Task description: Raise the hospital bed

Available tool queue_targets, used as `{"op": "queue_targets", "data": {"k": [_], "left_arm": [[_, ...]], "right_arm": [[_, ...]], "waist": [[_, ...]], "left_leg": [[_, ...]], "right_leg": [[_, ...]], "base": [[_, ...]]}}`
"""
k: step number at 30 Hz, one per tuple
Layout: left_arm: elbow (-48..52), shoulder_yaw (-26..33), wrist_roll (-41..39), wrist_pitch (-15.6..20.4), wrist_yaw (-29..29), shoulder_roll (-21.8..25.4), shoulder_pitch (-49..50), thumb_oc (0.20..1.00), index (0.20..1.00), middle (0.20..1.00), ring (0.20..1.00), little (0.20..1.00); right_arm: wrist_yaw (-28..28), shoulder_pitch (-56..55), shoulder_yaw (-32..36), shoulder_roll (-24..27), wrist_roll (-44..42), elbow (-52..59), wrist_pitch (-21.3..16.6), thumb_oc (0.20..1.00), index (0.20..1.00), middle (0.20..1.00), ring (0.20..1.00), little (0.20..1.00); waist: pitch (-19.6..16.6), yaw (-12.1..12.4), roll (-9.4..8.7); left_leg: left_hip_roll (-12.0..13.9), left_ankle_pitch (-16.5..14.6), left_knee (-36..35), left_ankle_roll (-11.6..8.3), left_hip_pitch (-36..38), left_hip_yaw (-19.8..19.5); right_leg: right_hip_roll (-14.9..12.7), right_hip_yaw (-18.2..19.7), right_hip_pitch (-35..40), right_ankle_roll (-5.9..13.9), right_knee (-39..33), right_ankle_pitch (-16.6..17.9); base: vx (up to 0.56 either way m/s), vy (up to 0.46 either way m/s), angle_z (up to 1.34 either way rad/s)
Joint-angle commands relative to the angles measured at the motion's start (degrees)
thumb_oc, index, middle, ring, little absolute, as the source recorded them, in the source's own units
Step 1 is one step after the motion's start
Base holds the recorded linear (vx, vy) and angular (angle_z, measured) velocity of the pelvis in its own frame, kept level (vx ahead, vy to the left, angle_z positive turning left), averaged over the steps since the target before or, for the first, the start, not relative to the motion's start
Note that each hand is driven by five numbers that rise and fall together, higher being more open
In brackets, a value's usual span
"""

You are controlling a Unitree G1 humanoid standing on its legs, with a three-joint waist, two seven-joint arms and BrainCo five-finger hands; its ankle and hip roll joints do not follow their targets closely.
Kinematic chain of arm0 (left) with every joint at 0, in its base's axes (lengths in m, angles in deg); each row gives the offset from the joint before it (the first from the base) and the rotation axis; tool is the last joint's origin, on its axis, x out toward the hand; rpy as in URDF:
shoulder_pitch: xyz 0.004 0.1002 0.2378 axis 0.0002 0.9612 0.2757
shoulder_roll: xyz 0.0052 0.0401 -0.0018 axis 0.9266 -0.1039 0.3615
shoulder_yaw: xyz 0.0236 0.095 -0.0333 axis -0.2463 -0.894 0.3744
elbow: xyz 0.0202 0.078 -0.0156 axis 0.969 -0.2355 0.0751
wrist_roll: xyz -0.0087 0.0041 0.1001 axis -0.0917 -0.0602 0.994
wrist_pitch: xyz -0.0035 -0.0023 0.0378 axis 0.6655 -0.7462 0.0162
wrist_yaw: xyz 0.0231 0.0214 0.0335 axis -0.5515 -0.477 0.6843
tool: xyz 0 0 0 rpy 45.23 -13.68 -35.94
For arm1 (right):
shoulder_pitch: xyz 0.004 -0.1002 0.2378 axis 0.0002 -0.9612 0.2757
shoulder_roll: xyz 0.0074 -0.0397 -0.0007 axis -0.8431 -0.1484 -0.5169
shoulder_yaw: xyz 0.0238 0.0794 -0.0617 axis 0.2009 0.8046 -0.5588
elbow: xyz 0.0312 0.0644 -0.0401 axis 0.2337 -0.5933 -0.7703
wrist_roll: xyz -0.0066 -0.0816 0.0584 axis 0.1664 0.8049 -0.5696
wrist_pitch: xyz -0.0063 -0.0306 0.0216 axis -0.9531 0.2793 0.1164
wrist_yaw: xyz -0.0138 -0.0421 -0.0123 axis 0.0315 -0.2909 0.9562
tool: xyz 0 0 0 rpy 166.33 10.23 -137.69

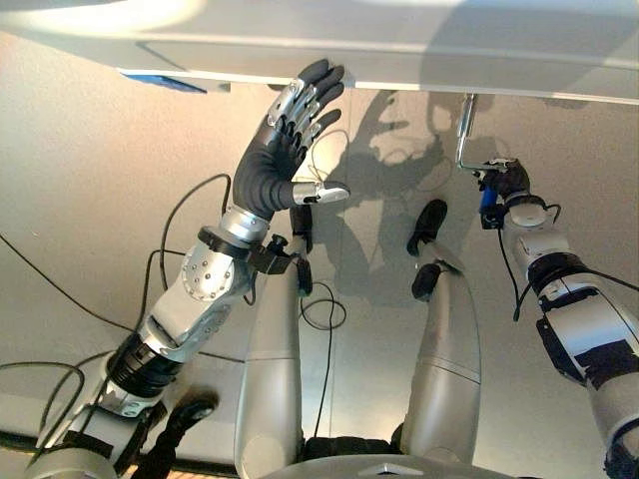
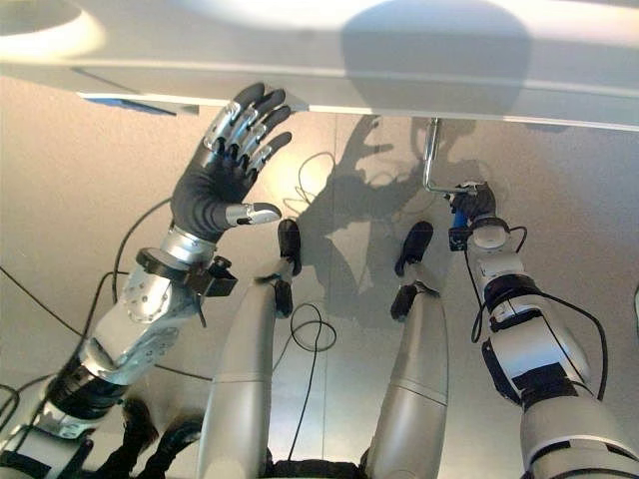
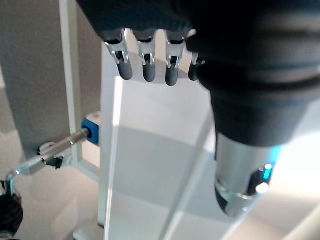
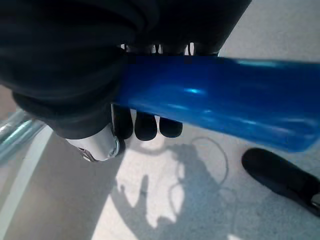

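Fingers on the left hand (image 1: 290,130) are straight and spread, holding nothing; tips sit at or just under the lower edge of the white bed frame (image 1: 329,45), and you can't tell from the head views whether they touch. The left wrist view shows those fingertips (image 3: 146,70) against a white panel (image 3: 155,150), w/ a metal crank shaft (image 3: 60,147) running out of a blue fitting (image 3: 91,131) off to the side.

Move right: the chrome crank (image 1: 465,135) hangs from under the frame, bends, and ends at the right hand (image 1: 504,180). Its fingers are curled round the blue crank handle (image 4: 220,95), thumb tucked below, so that hand is gripping the handle. The bed is across the top of the head views; the crank is what raises it, and it's already in hand.

Risks, as I judge them:
- Grip looks wrapped, not locked. If the handle spins in the palm or the wrist can't follow the circle, you could lose it mid-turn.
- Turn the wrong way and the bed goes down, not up.
- Left hand is close to the frame edge; if the bed shifts or the body leans, the fingers could jam against it. Keep that arm braced or pull it clear.
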Motion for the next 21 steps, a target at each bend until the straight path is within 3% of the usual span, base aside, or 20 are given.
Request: {"op": "queue_targets", "data": {"k": [1, 4, 5, 6, 7, 8, 10, 11, 12, 13, 14, 15, 21], "left_arm": [[5.7, 1.5, 0.3, 3.1, 0.5, -3.1, -0.4, 1.000, 1.000, 1.000, 1.000, 1.000], [5.2, 1.1, 0.3, 3.0, 1.4, -4.9, -1.4, 1.000, 1.000, 1.000, 1.000, 1.000], [4.9, 0.5, 0.3, 3.0, 1.6, -5.3, -1.0, 1.000, 1.000, 1.000, 1.000, 1.000], [5.0, 0.7, 0.5, 3.0, 1.7, -5.3, -2.0, 1.000, 1.000, 1.000, 1.000, 1.000], [4.8, 0.3, 0.4, 3.0, 1.7, -5.5, -1.4, 1.000, 1.000, 1.000, 1.000, 1.000], [4.9, 0.8, 0.4, 3.1, 1.9, -5.8, -2.2, 1.000, 1.000, 1.000, 1.000, 1.000], [4.8, 0.4, 0.4, 3.1, 1.9, -6.1, -1.6, 1.000, 1.000, 1.000, 1.000, 1.000], [4.9, 0.8, 0.4, 3.1, 2.1, -6.2, -2.1, 1.000, 1.000, 1.000, 1.000, 1.000], [4.8, 0.2, 0.3, 2.9, 2.1, -6.7, -1.2, 1.000, 1.000, 1.000, 1.000, 1.000], [4.8, 0.2, 0.3, 2.9, 2.2, -7.0, -1.3, 1.000, 1.000, 1.000, 1.000, 1.000], [4.9, 0.6, 0.4, 2.9, 2.2, -6.8, -2.0, 1.000, 1.000, 1.000, 1.000, 1.000], [4.9, 0.2, 0.4, 2.8, 2.3, -7.1, -1.4, 1.000, 1.000, 1.000, 1.000, 1.000], [5.3, 0.3, 0.2, 2.5, 2.9, -7.8, -0.4, 1.000, 1.000, 1.000, 1.000, 1.000]], "right_arm": [[3.8, 1.7, 2.4, 6.5, -0.6, -4.6, 1.5, 0.200, 0.200, 0.200, 0.200, 0.200], [3.3, 0.9, 1.6, 2.0, 1.3, -5.6, 2.6, 0.200, 0.200, 0.200, 0.200, 0.200], [3.1, 0.4, 1.0, 1.1, 2.0, -6.1, 2.9, 0.200, 0.200, 0.200, 0.200, 0.200], [2.9, 0.9, 0.9, 0.3, 2.4, -6.1, 3.1, 0.200, 0.200, 0.200, 0.200, 0.200], [2.9, 0.2, 0.7, 0.1, 2.4, -6.3, 3.1, 0.200, 0.200, 0.200, 0.200, 0.200], [2.8, 0.7, 0.9, -1.1, 2.7, -6.4, 3.4, 0.200, 0.200, 0.200, 0.200, 0.200], [2.6, -0.3, 0.8, -1.9, 3.1, -6.7, 3.5, 0.200, 0.200, 0.200, 0.200, 0.200], [2.6, 0.2, 0.9, -2.1, 3.3, -6.8, 3.7, 0.200, 0.200, 0.200, 0.200, 0.200], [2.3, -1.1, 0.9, -3.3, 3.6, -7.3, 4.0, 0.200, 0.200, 0.200, 0.200, 0.200], [2.3, -1.4, 1.2, -4.0, 3.7, -7.4, 4.1, 0.200, 0.200, 0.200, 0.200, 0.200], [2.3, -0.5, 1.3, -3.8, 3.7, -7.2, 4.0, 0.200, 0.200, 0.200, 0.200, 0.200], [2.2, -1.5, 1.4, -4.5, 3.7, -7.5, 4.2, 0.200, 0.200, 0.200, 0.200, 0.200], [1.6, -3.0, 1.5, -8.1, 3.9, -7.7, 4.9, 0.200, 0.200, 0.200, 0.200, 0.200]], "waist": [[-1.5, -0.3, 4.84], [-1.5, 0.6, 5.84], [-1.5, 0.7, 5.99], [-1.5, 1.0, 6.34], [-1.5, 0.9, 6.29], [-1.5, 1.3, 6.78], [-1.5, 1.3, 6.89], [-1.5, 1.5, 7.12], [-1.5, 1.7, 7.44], [-1.5, 1.8, 7.68], [-1.5, 1.9, 7.76], [-1.5, 2.0, 7.90], [-1.5, 2.7, 9.08]], "left_leg": [[1.7, 6.1, -7.1, -2.55, -0.7, -4.5], [1.1, 6.1, -6.0, -2.35, -2.0, -4.7], [1.0, 4.3, -5.1, -2.68, -0.9, -5.0], [0.9, 6.1, -5.4, -2.35, -2.8, -4.9], [0.9, 4.3, -4.7, -2.68, -1.3, -5.1], [0.7, 6.0, -4.8, -2.21, -3.3, -4.9], [0.6, 4.1, -3.8, -2.48, -2.1, -5.0], [0.5, 5.8, -4.2, -2.09, -3.9, -4.9], [0.2, 3.8, -2.8, -2.43, -2.8, -5.1], [0.1, 3.8, -2.3, -2.40, -3.1, -5.1], [0.1, 5.8, -2.9, -2.06, -4.9, -5.1], [0.0, 4.0, -1.9, -2.40, -3.7, -5.2], [-0.4, 3.6, 0.1, -2.46, -5.2, -5.0]], "right_leg": [[0.8, -1.7, 0.6, 2.12, 3.5, -2.3], [0.5, -1.8, -0.2, 2.10, 4.3, -2.3], [0.5, -1.3, 1.0, 2.61, 5.4, -3.9], [0.5, -1.7, -0.7, 2.13, 4.8, -2.2], [0.5, -1.3, 0.6, 2.62, 5.7, -3.9], [0.3, -1.6, -1.3, 2.11, 5.2, -2.2], [0.3, -1.1, -0.2, 2.58, 6.4, -3.8], [0.2, -1.6, -1.7, 2.06, 5.8, -2.3], [0.1, -1.0, -0.6, 2.58, 7.4, -4.3], [0.0, -1.0, -0.8, 2.56, 7.8, -4.2], [0.0, -1.5, -2.3, 2.04, 6.9, -2.5], [0.0, -1.0, -1.3, 2.54, 8.1, -4.1], [-0.6, -0.9, -2.2, 2.62, 9.8, -4.5]], "base": [[-0.04, 0.030, 0.01], [0.00, 0.050, 0.03], [0.00, 0.048, 0.07], [0.05, 0.017, 0.10], [-0.05, 0.061, 0.10], [0.00, 0.044, 0.07], [0.00, 0.022, 0.02], [0.06, 0.020, 0.01], [0.00, 0.045, 0.02], [0.00, 0.035, 0.03], [-0.01, 0.030, 0.07], [-0.02, 0.038, 0.08], [0.01, 0.039, 0.02]]}}
